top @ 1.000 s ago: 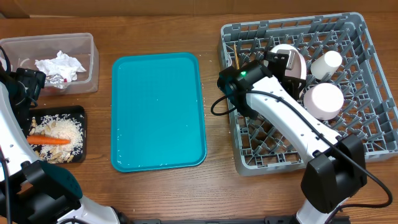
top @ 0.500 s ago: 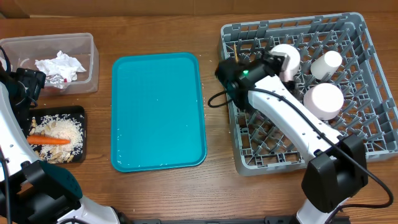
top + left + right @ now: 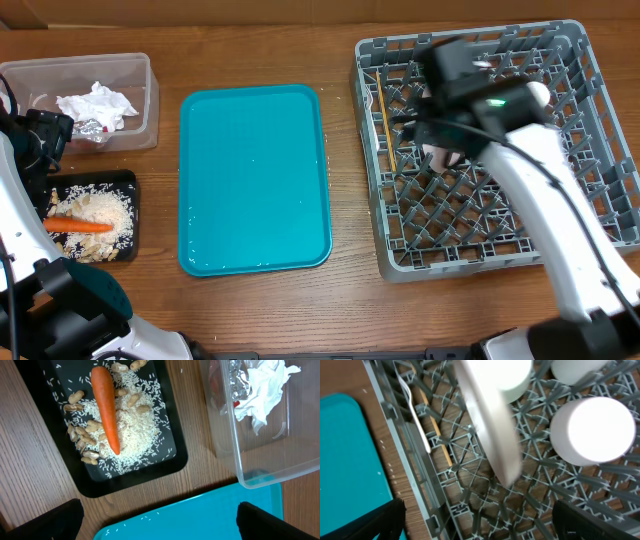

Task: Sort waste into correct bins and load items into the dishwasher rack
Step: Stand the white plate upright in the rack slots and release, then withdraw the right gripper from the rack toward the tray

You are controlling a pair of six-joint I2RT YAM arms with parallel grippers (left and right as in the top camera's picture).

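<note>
plate [image 3: 490, 435] on edge in rack [image 3: 450, 258], right gripper [image 3: 477, 512] spread wide over it

We see a brown wooden surface [image 3: 350, 300] carrying four things directly. At its left side a clear tub [image 3: 150, 100] sits toward the far edge, with a black tray [image 3: 134, 200] just in front of it. A teal tray [image 3: 255, 180] lies flat in the middle, apart from both. A grey rack [image 3: 450, 262] fills the right side, near the teal tray but not touching it.
</note>
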